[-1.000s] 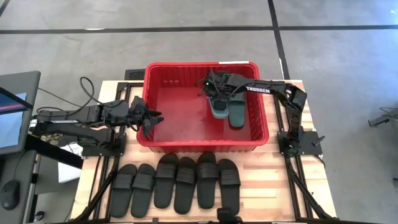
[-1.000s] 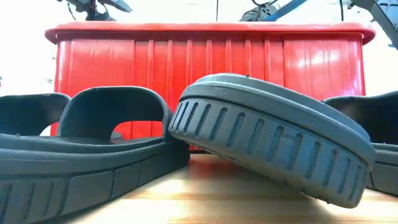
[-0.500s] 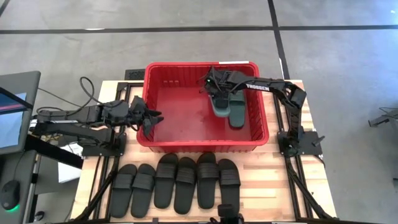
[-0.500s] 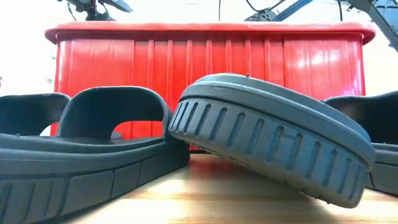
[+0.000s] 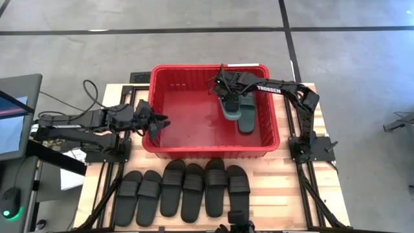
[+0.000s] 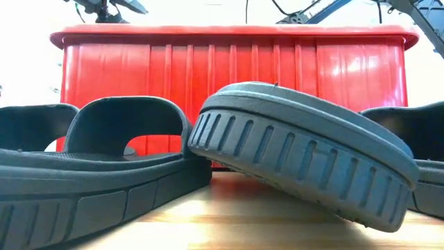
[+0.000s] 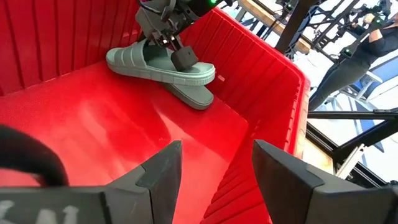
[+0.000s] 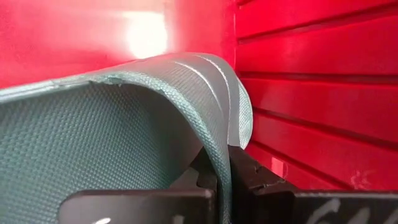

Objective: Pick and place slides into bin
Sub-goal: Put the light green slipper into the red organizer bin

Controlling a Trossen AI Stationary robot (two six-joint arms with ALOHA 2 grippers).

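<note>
The right gripper (image 5: 224, 89) reaches into the far right part of the bin (image 5: 156, 77), a large rectangular tub of glossy red plastic with vertical ribs down its walls and a rolled rim, and its dark fingers (image 8: 245, 174) are pinched together on the strap of a teal slide (image 5: 228, 110). In the right wrist view that strap arches just ahead of the fingers as a thin curved band of matte rubber, finely cross-hatched on its underside and grooved lengthwise on top, with the ribbed red wall close beyond it. A second teal slide (image 5: 246, 119) lies just beside and partly under the gripped one, on the side toward the bin's right wall; the left wrist view shows the two overlapping at an angle on the smooth, shiny floor. The left gripper (image 5: 157, 122) hangs at the bin's left wall with its two flat, dark fingers (image 7: 163, 174) spread apart and nothing between them, well apart from both teal slides. Nearer the table's front edge than either gripper, six black slides (image 5: 183, 189) lie in a row on the pale wooden table (image 5: 294, 194), outside the bin, their thick soles moulded with chunky ridges along the edge.
</note>
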